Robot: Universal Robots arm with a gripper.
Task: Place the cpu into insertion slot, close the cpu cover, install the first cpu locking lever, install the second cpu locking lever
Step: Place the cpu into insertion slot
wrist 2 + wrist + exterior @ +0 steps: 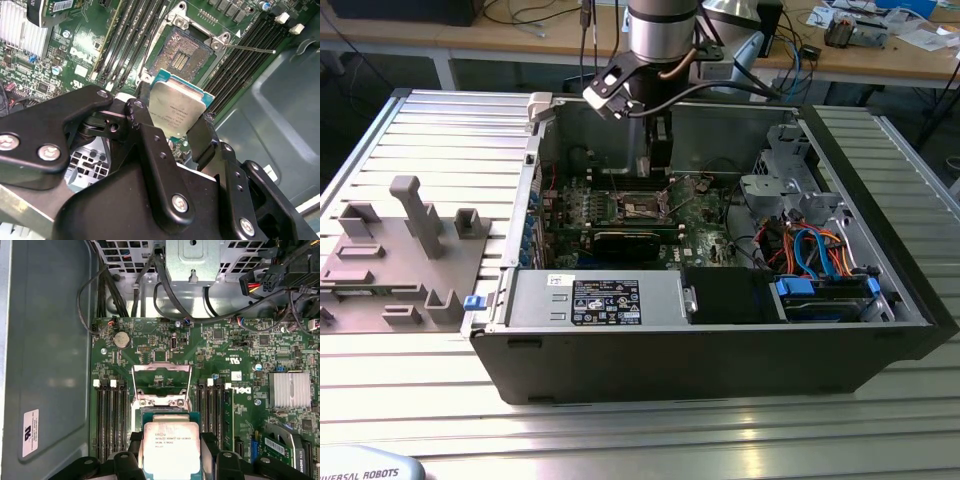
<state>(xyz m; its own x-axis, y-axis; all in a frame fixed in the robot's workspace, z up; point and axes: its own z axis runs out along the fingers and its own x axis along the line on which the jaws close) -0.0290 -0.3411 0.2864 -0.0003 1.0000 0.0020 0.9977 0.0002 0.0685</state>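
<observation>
Slotted aluminium counter (620, 430) with an open computer case (670, 360) lying on its side on it; cluttered benches behind.

Tool (175, 122) is down inside the case, closed about halfway on the cpu (177, 112). Fingers (145, 130) clamp two opposite edges, metal top facing the wrist cameras. Chip is clear of the green board (150, 340), not seated.

Insertion slot (181, 54) lies just past the tool's tips and below them, contact field exposed. In the first wrist view the chip hides most of it. Chip edges look roughly parallel to the slot's; can't tell if there's a slight tilt.

Cpu cover (160, 394) is flipped open on the slot's far side from the tool, so the way down looks free. One thin locking lever (250, 48) is swung out beside the slot. Memory slots (110, 420) flank it on both sides.
</observation>
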